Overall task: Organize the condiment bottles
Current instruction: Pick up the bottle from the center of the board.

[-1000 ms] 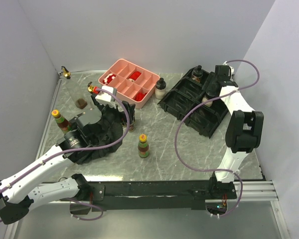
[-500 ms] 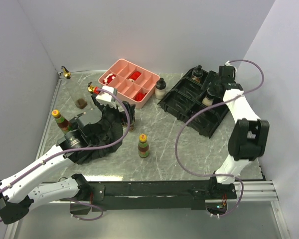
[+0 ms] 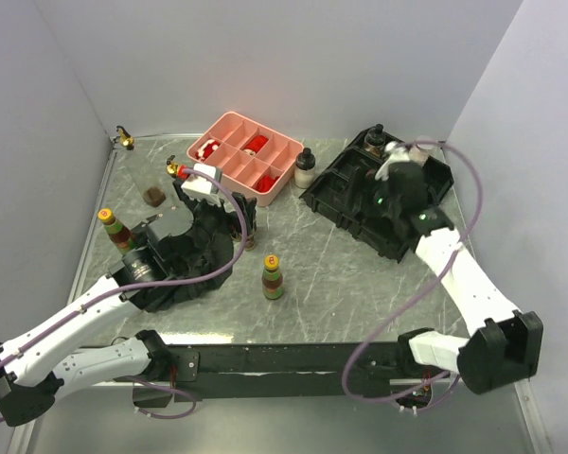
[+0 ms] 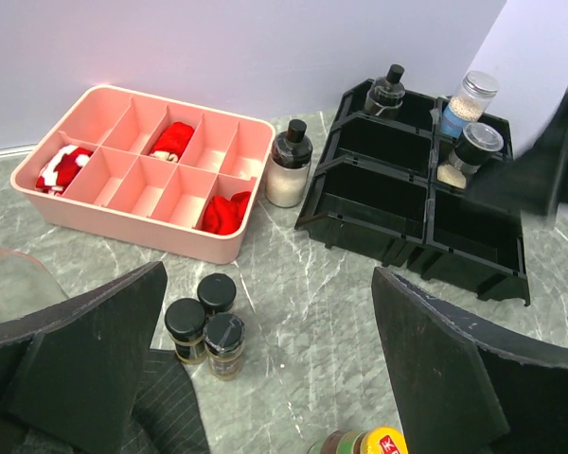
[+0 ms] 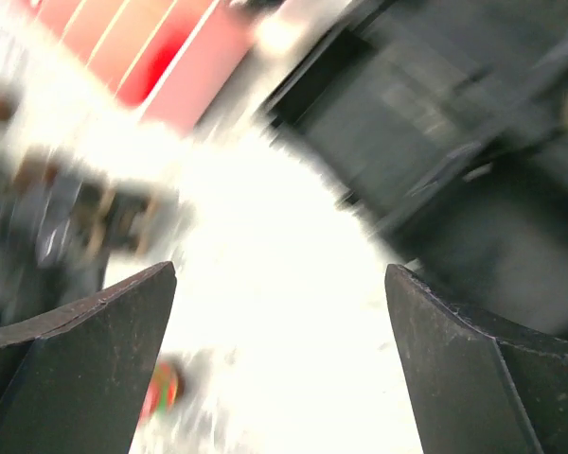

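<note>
Your right gripper (image 5: 279,274) gapes empty by the rack (image 4: 379,163); left gripper (image 4: 267,274) open, empty, near three jars (image 4: 225,342).

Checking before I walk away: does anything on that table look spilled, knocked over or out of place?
Nothing looks spilled or toppled. Out of place: the black cloth lies in a heap with three black-lidded jars crowded at its edge, and a pale shaker stands alone between the pink tray and the black rack.

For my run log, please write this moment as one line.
left gripper: open, empty | right gripper: open, empty | black rack: three bottles inside | table: three dark jars beside black cloth
</note>
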Robot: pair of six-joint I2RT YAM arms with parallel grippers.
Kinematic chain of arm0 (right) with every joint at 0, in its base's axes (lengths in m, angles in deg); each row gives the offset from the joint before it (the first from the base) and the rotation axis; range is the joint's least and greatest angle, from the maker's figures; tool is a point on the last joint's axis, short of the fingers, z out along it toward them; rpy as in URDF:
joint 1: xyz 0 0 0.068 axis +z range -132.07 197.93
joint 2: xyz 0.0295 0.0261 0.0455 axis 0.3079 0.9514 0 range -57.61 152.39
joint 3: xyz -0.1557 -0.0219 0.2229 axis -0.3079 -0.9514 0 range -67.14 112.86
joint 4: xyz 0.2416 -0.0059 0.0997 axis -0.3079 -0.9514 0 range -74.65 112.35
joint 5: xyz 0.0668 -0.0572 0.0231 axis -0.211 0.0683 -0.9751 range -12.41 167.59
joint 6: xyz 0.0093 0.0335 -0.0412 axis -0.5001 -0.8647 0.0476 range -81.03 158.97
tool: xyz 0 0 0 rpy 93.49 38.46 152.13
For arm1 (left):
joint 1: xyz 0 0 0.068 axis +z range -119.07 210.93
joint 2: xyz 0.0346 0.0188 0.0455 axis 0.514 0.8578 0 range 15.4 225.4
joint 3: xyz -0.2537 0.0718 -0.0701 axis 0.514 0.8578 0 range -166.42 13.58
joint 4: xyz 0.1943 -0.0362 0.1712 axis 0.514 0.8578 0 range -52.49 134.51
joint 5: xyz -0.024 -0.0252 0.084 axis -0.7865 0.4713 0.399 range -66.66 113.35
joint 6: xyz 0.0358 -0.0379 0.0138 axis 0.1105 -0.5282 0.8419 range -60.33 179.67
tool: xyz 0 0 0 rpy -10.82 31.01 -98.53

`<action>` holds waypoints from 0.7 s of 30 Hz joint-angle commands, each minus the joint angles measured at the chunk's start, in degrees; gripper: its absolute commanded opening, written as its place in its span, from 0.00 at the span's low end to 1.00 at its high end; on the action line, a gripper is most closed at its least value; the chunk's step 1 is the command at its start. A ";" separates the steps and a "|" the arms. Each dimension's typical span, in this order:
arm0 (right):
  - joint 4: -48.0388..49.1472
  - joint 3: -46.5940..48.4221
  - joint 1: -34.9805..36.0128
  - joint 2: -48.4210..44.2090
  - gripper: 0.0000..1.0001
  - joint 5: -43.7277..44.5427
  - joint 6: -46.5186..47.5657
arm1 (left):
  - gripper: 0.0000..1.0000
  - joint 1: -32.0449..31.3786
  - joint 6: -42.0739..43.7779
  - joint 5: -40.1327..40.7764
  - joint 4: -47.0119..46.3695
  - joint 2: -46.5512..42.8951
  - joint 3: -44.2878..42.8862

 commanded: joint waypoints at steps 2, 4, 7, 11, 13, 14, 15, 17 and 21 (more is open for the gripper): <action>9.47 -8.26 9.23 -7.12 0.97 -7.27 -0.11 | 0.97 -0.14 1.09 1.30 -3.27 -1.82 0.53; 13.94 -10.47 13.63 -8.71 0.95 -10.23 0.84 | 0.96 -0.14 1.18 1.56 -3.54 -2.17 0.79; 19.04 -14.08 17.49 -10.74 0.93 -14.71 1.73 | 0.96 -0.23 1.36 1.56 -4.24 -2.70 1.23; 23.37 -16.89 21.98 -11.36 0.88 -16.14 2.43 | 0.96 -0.14 1.44 1.91 -4.59 -3.14 1.67; 25.56 -17.42 25.91 -11.36 0.85 -16.15 4.62 | 0.96 -0.23 1.53 2.09 -4.59 -3.23 1.58; 26.35 -17.69 27.42 -11.36 0.85 -15.36 5.76 | 0.96 -0.14 1.62 2.00 -4.59 -3.14 1.67; 26.97 -17.77 29.27 -11.18 0.85 -14.74 8.21 | 0.97 -0.14 1.53 1.83 -4.59 -3.05 1.49; 26.28 -16.90 32.87 -9.61 0.85 -13.08 10.25 | 0.96 -0.14 1.36 1.65 -4.68 -2.96 1.67; 25.40 -15.49 35.78 -6.18 0.83 -8.86 12.36 | 0.96 -0.23 1.27 1.39 -4.50 -2.53 1.49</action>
